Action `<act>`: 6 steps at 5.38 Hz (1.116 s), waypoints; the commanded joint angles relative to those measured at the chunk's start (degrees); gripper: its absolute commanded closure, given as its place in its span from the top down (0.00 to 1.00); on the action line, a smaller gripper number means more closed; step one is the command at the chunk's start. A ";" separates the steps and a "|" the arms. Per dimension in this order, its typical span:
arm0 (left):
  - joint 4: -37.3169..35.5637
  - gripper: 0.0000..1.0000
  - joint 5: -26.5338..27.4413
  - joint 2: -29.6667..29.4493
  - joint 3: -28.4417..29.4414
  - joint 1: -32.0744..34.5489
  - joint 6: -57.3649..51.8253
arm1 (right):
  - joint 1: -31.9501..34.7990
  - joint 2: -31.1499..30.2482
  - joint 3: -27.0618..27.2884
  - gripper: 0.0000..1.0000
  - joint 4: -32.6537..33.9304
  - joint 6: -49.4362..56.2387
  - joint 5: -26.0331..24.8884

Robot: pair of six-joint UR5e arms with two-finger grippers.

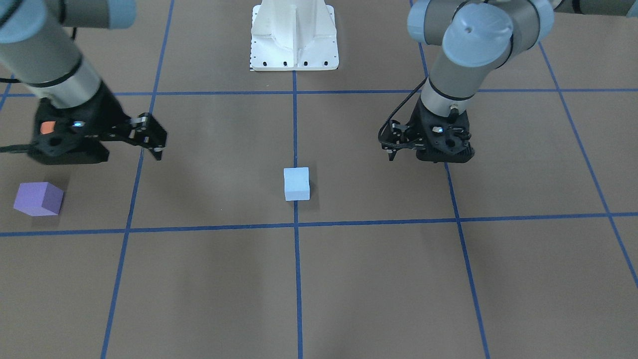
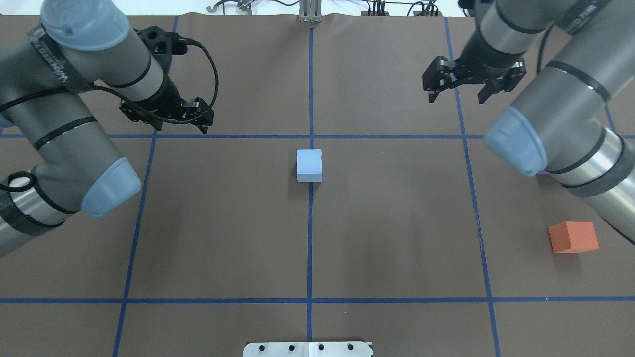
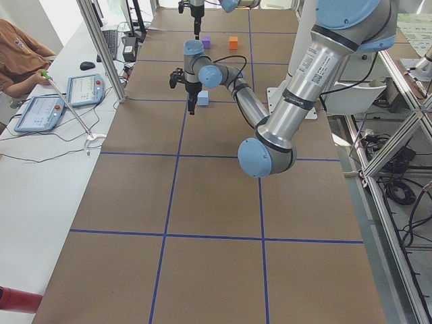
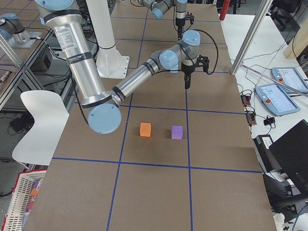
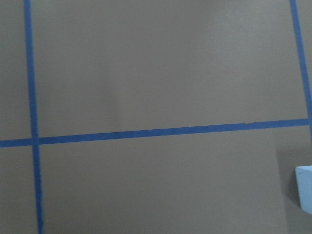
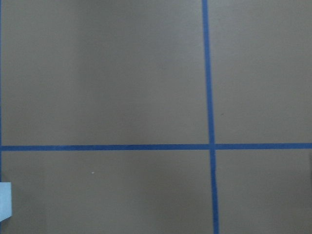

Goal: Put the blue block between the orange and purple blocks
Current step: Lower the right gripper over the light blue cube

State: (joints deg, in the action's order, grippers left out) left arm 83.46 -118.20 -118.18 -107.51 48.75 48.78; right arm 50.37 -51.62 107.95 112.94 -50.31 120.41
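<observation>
The light blue block (image 2: 309, 165) sits on the centre line of the table, also in the front view (image 1: 296, 183), with an edge in each wrist view (image 5: 304, 187) (image 6: 5, 201). The orange block (image 2: 573, 237) and purple block (image 1: 38, 199) sit side by side on my right, with a gap between them (image 4: 145, 129) (image 4: 177, 132). In the overhead view the right arm hides almost all of the purple block. My left gripper (image 2: 171, 124) hovers open and empty, left of the blue block and beyond it. My right gripper (image 2: 456, 95) hovers open and empty, right of the blue block and beyond it.
Brown table paper with blue tape grid lines (image 2: 310, 74). The robot's white base (image 1: 294, 35) stands at the table's near edge. An operator's desk with tablets (image 3: 61, 101) runs along the far side of the table.
</observation>
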 commanded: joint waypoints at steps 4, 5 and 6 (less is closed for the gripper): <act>0.12 1.00 -2.83 16.92 -3.41 15.66 -28.45 | -15.28 15.41 -25.73 1.00 -19.37 -12.61 -8.24; 0.12 1.00 -2.83 16.93 -3.24 15.67 -28.47 | -16.35 15.32 -28.47 1.00 -21.34 -12.44 -9.74; 0.12 1.00 -2.91 16.93 -3.23 15.67 -28.47 | -17.14 15.41 -30.32 1.00 -21.44 -11.74 -11.15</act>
State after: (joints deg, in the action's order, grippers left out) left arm 83.58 -121.05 -101.33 -110.80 64.29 20.52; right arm 34.12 -36.31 79.79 92.30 -62.51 110.64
